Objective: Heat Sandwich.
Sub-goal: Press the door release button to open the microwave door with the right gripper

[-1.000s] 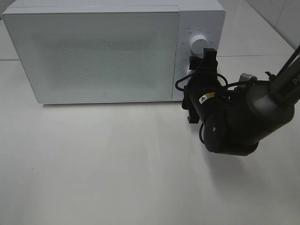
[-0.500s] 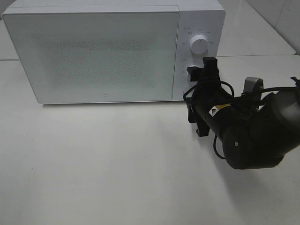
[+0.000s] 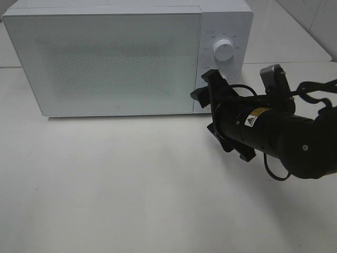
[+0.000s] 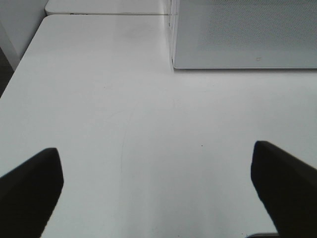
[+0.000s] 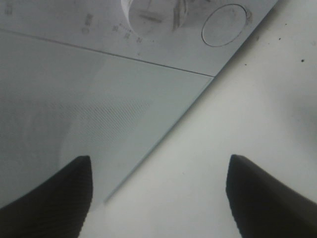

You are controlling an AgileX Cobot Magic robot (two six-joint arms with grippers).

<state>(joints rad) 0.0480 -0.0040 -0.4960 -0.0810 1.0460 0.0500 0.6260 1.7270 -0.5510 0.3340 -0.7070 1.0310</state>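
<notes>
**Both grippers spread wide & empty; sandwich not showing**

The left gripper (image 4: 154, 151) is hanging over the table (image 4: 124, 124) in front of the microwave (image 4: 242, 34), off its left front corner. Its fingers (image 4: 29, 191) are standing far apart w/ only bare tabletop between them. It's gripping nothing & touching nothing. It isn't showing in the high cam.

The microwave is sitting at the back of the table. Its frosted door (image 3: 105, 58) is lying shut, flush w/ the front. Nothing can be made out thru the door. The sandwich isn't showing in any view, so can't tell where it is.

To the right of the door, the dial (image 3: 224, 51) is sitting on the control panel. In the right wrist cam a round button (image 5: 224, 25) is showing near the dial, toward the microwave's bottom edge.

The right gripper (image 3: 206, 89) is pointing at the microwave's front, low down by the seam between door & panel, below the dial. Its fingers (image 5: 54, 196) are spread wide, w/ the door's lower right corner & some tabletop between them. It's holding nothing. Can't tell if a fingertip is touching the microwave front. The right arm (image 3: 284, 137) is reaching in from the microwave's right side, above the table.
</notes>
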